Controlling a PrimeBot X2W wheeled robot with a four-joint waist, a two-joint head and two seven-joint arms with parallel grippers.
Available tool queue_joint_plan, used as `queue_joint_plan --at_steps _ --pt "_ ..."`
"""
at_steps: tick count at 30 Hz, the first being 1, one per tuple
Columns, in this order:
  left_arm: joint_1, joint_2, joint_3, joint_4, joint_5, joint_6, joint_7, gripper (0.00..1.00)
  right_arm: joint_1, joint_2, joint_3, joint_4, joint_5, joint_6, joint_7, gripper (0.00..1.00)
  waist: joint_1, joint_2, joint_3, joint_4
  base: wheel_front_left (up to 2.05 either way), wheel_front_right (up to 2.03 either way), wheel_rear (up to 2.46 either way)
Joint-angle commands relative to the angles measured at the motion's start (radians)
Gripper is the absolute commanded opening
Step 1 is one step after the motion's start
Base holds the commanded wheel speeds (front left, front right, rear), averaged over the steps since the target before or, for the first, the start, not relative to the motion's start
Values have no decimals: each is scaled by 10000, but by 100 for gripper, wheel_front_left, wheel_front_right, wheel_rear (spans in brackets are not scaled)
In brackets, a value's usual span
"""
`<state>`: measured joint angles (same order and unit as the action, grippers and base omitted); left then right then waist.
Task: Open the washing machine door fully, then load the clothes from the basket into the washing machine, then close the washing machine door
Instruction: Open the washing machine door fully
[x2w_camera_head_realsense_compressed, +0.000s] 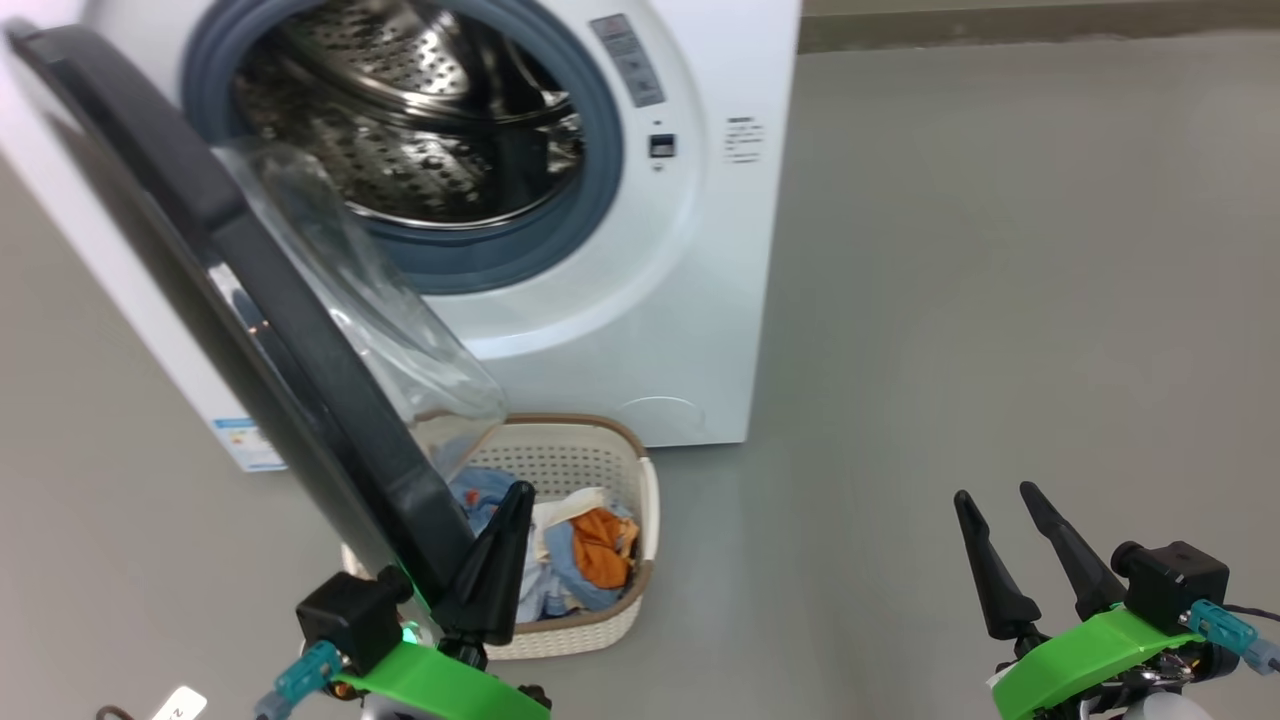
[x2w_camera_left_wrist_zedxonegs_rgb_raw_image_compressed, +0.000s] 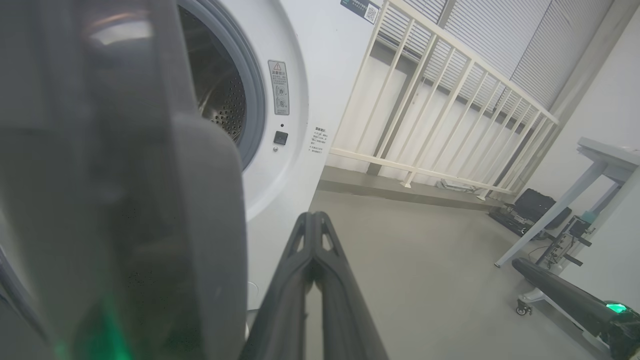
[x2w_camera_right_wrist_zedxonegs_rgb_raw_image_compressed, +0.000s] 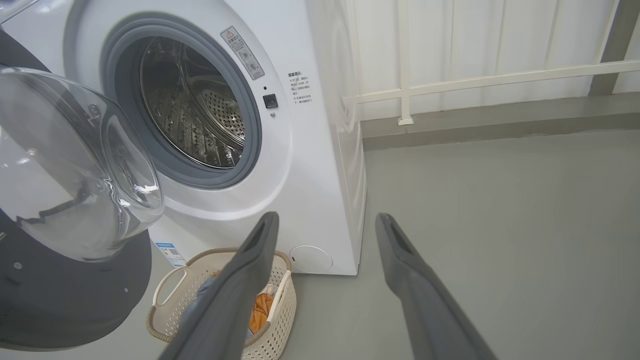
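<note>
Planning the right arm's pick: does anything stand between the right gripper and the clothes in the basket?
Nothing visible: bare floor lies between the right gripper and the basket, and the clothes lie uncovered on that side. The open washing machine door and the shut left gripper crowd only the basket's left side.

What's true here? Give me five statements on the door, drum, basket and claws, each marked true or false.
1. The door is open. True.
2. The drum holds the clothes. False: they lie in the basket; the drum looks empty.
3. The basket stands on the floor by the washer. True.
4. The right claw is shut. False: it is open.
5. The left claw is shut. True.
</note>
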<state>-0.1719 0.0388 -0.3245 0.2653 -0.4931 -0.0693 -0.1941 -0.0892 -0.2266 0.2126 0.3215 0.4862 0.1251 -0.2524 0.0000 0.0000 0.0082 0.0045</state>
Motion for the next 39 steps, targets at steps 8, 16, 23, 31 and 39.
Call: queue_joint_plan --at_steps 8,16,23,31,39 --pt "-42 528 698 -178 -170 279 18 0 -287 -38 192 -106 74 56 -93 100 0 0 -84 1235 0 0 0" --pt "105 756 814 -309 -227 448 164 0 -228 46 177 -98 65 56 -93 100 0 0 -90 2051 0 0 0" --pt "246 964 949 -491 -277 606 251 0 -227 104 114 -108 56 56 -93 100 0 0 -85 2691 0 0 0" --pt "235 1242 1162 -569 -343 779 416 0 -232 195 62 -97 66 56 -93 100 0 0 -69 3366 0 0 0" --pt "-144 1777 1593 -195 -546 898 819 0 -279 298 -39 -98 43 56 -93 100 0 0 32 4051 0 0 0"
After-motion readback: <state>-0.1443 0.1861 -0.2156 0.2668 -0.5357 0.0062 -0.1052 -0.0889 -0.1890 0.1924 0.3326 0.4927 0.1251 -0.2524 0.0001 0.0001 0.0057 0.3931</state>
